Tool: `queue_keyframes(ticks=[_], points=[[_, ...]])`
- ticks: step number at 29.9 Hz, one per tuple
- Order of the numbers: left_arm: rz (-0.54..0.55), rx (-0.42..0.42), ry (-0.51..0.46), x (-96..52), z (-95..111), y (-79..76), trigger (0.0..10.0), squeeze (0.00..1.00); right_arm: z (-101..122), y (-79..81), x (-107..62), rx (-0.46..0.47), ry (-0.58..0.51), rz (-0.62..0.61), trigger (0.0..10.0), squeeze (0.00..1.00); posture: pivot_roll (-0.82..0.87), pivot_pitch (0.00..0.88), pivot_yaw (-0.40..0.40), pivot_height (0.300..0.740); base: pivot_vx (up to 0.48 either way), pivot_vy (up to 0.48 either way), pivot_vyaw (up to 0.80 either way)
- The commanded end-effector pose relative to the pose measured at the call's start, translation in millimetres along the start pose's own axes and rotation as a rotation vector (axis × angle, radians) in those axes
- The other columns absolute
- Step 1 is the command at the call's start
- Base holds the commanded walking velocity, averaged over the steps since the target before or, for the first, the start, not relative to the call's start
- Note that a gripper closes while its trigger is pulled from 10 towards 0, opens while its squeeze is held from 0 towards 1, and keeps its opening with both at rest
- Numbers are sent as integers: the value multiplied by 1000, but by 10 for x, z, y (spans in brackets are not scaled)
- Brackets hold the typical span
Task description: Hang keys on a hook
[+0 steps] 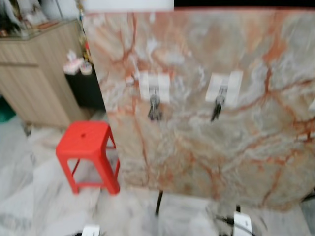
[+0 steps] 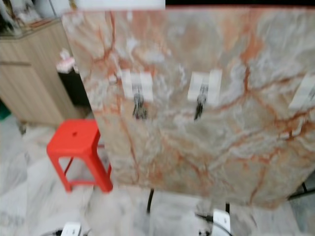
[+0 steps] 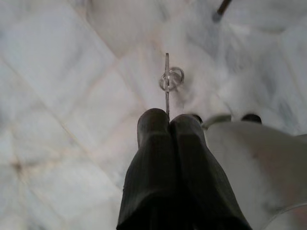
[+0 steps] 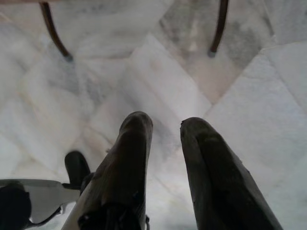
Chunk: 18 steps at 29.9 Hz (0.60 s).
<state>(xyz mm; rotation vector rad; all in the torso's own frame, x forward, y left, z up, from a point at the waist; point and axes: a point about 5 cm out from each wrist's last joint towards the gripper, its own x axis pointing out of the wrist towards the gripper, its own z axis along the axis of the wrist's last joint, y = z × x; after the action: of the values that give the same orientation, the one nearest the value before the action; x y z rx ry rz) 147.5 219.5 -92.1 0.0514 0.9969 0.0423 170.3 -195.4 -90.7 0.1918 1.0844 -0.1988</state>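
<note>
In the left wrist view my left gripper (image 3: 170, 117) is shut on a thin metal key (image 3: 167, 93) with a small ring (image 3: 171, 78); the key sticks out past the fingertips over the marble floor. My right gripper (image 4: 166, 123) hangs open above the floor, with nothing between its fingers. Ahead stands an upright marble-patterned board (image 1: 206, 147). It carries white hook pads: a left one (image 1: 154, 87), a middle one (image 1: 224, 87) and a third (image 2: 304, 91) at the right. Keys hang from the left hook (image 1: 155, 109) and the middle hook (image 1: 217, 107).
A red plastic stool (image 1: 87, 146) stands on the floor just left of the board. Behind it is a wooden cabinet (image 1: 34, 73) with clutter on top. The board rests on thin dark legs (image 1: 159, 202). The floor is pale marble tile.
</note>
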Motion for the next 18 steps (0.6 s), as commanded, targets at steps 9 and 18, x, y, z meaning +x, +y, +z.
queue_keyframes(ticks=[9,18], points=[[-19,32,22,-5,-48,-27,10000,0,0,10,0,-17,-3,7,10000,0,23,0,-11,740,0,-107,0],[-25,45,19,0,-23,-29,10000,0,-7,27,2,-3,-4,4,10000,0,20,0,-1,740,0,-480,0]])
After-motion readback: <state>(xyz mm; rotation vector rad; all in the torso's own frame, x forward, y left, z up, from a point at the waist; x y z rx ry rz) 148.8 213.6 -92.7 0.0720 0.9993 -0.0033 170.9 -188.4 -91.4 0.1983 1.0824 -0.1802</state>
